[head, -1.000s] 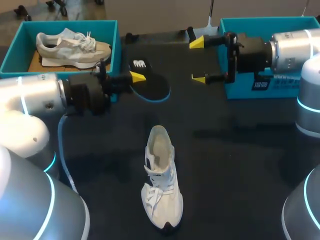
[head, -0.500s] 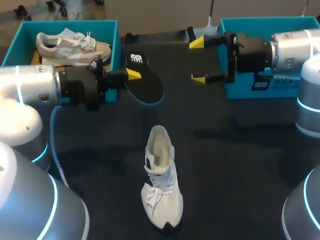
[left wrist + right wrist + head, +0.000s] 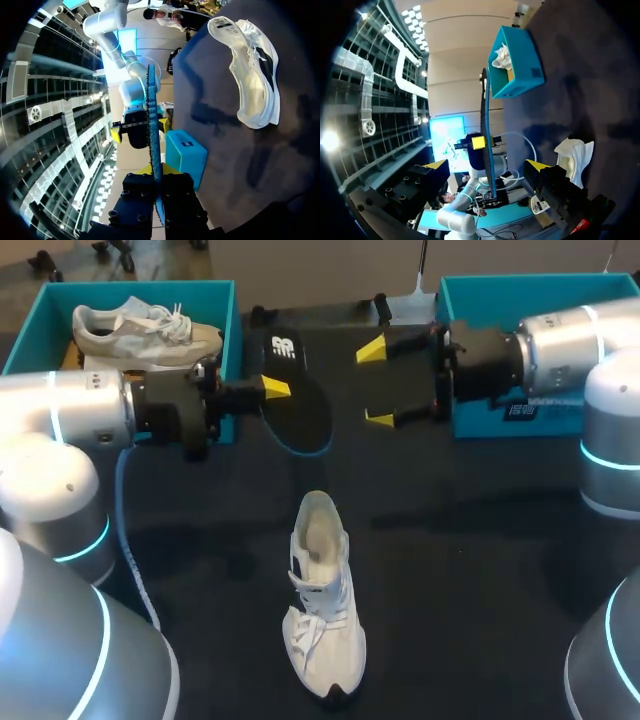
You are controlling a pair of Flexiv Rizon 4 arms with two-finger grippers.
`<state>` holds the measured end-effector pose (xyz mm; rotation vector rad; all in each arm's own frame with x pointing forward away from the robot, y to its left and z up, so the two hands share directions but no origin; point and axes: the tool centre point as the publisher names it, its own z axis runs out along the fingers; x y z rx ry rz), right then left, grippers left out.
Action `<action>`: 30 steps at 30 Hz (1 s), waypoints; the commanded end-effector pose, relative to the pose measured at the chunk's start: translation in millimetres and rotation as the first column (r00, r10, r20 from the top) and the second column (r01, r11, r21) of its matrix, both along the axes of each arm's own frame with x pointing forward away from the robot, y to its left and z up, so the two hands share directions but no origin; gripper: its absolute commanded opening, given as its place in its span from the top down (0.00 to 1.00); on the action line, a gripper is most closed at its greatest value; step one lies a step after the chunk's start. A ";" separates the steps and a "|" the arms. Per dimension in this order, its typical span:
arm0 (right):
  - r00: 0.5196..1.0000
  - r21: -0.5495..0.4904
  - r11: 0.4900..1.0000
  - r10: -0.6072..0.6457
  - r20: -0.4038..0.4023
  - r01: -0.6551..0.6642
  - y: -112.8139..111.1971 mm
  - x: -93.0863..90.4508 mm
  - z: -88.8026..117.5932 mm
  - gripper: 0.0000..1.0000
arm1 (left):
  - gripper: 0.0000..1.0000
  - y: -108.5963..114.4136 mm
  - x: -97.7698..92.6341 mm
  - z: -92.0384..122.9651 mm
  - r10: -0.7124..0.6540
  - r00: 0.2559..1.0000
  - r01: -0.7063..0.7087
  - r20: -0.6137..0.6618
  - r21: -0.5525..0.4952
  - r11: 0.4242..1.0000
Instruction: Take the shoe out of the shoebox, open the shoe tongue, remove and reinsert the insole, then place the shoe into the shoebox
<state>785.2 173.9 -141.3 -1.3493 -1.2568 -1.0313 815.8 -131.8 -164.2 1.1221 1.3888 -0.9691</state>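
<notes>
Being pinched by the left gripper [image 3: 270,390], the insole [image 3: 302,416] is held over the far part of the table, with the right gripper [image 3: 376,384] spread wide just right of it. Before insertion, it should be aligned with the opening of the white shoe [image 3: 322,592], which lies near centre.

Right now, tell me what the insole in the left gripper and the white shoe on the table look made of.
Insole: thin matte black sheet with a blue edge, flat though pinched at one side by the left gripper; probably foam under a fabric top. Shoe: white, soft-looking upper with woven laces, likely mesh or textile; its sole material is unclear.
</notes>
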 end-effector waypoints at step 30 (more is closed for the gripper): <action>0.993 -0.005 0.995 0.103 0.048 -0.103 47.1 -7.9 -24.0 0.56 | 1.00 -12.9 2.7 -8.9 -0.018 0.999 0.018 0.052 0.002 1.000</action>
